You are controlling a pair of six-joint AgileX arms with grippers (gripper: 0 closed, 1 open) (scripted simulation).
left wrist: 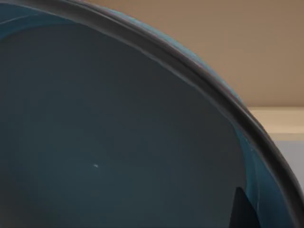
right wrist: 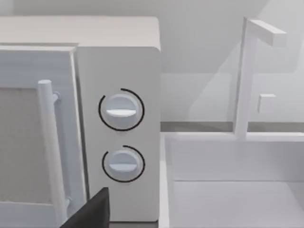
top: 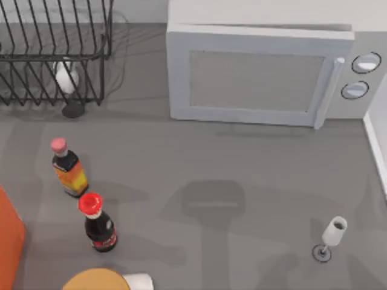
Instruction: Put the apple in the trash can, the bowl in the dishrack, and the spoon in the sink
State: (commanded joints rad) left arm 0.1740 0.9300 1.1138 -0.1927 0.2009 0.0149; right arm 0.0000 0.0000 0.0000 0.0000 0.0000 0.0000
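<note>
**Trash can close below the left wrist camera**

The left gripper cannot be judged spread or pinching; the left wrist view has the dark teal-blue trash can close, its inside and thin rim curving across, a dark finger tip (left wrist: 242, 209) poking up at the rim. The right gripper's state cannot be told either; a dark finger edge (right wrist: 90, 211) juts before the white microwave (right wrist: 118, 118), whose two dials face the camera, with the white sink (right wrist: 228, 190) and its faucet (right wrist: 247, 71) beside it.

From above, the black wire dishrack (top: 54, 54) stands at the table's far left, a white wine glass standing in it. A pink-capped bottle (top: 68, 168) and a red-capped bottle (top: 98, 222) stand upright near the left edge. Another wine glass (top: 331, 237) stands at the near right.
</note>
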